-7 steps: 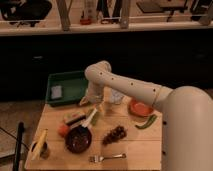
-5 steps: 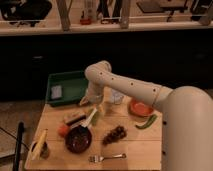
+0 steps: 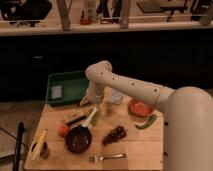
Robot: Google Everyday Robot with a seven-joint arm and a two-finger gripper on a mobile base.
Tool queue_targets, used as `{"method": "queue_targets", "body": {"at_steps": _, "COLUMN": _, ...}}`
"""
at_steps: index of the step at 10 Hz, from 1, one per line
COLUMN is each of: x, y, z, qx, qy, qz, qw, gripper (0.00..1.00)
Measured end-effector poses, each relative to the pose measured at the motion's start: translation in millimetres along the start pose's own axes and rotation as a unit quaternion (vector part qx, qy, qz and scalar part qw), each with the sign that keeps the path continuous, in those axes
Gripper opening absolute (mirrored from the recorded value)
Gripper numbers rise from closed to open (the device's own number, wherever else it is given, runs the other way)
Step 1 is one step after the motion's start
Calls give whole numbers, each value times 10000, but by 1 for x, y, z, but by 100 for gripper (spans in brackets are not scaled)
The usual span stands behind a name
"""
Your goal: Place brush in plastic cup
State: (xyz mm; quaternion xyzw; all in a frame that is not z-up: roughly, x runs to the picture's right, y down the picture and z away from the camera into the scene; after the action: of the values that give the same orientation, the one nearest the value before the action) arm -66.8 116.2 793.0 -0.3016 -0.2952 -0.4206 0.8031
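My gripper (image 3: 93, 104) hangs from the pale arm (image 3: 125, 85) over the back middle of the wooden table (image 3: 140, 145). A long pale and green thing, seemingly the brush (image 3: 91, 118), lies slanted on the table with its upper end right under the gripper. I cannot tell whether the gripper touches it. The clear plastic cup (image 3: 116, 96) stands upright just right of the gripper, a short way apart from it.
A green tray (image 3: 70, 82) with a grey sponge (image 3: 56, 91) sits at the back left. Around the brush are a dark block (image 3: 75, 119), an orange fruit (image 3: 63, 130) and a dark bowl (image 3: 78, 140). Also here are grapes (image 3: 115, 134), a fork (image 3: 107, 158), an orange bowl (image 3: 140, 107), a green pepper (image 3: 147, 121) and a dark tin with a yellow thing (image 3: 40, 147).
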Motion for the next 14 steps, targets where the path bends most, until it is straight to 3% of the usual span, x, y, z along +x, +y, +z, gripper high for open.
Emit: {"method": "queue_targets", "body": {"at_steps": 14, "x": 2, "y": 0, "z": -9, "qx": 99, "qy": -49, "qz": -52, "qw": 9999, "gripper": 80}}
